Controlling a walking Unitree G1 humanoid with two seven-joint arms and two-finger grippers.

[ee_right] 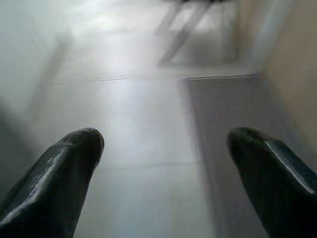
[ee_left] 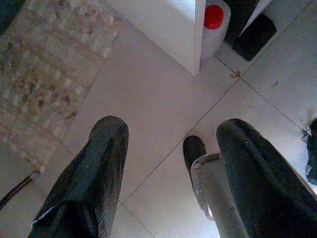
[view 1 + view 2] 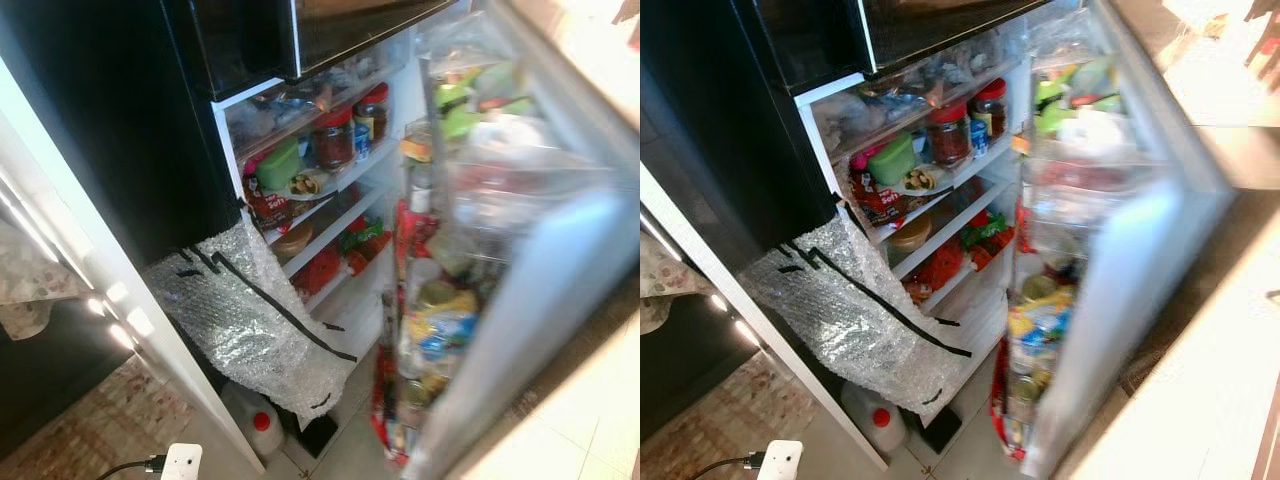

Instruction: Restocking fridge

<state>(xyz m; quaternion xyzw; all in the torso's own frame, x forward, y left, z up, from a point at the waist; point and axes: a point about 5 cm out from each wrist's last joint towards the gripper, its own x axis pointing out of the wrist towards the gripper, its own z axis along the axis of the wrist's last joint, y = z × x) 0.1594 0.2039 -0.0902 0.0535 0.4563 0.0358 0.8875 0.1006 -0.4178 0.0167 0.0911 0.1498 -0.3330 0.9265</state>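
Observation:
The fridge (image 3: 372, 296) stands open before me, its white shelves packed. Jars with red lids (image 3: 333, 135) and a green tub (image 3: 278, 165) sit on the upper shelves, with red and green packets (image 3: 352, 243) lower down. The open door (image 3: 540, 290) swings out to the right, its racks crowded with bottles and packets (image 3: 437, 330). My left gripper (image 2: 173, 134) hangs open over the tiled floor with nothing between its fingers. My right gripper (image 1: 166, 141) is also open and empty above a blurred floor.
A sheet of bubble wrap (image 3: 250, 320) taped with black strips hangs off the fridge's left side. A white jug with a red cap (image 2: 214, 25) stands on the floor below it. A patterned rug (image 2: 44, 69) and a white plug (image 3: 180, 462) lie to the left.

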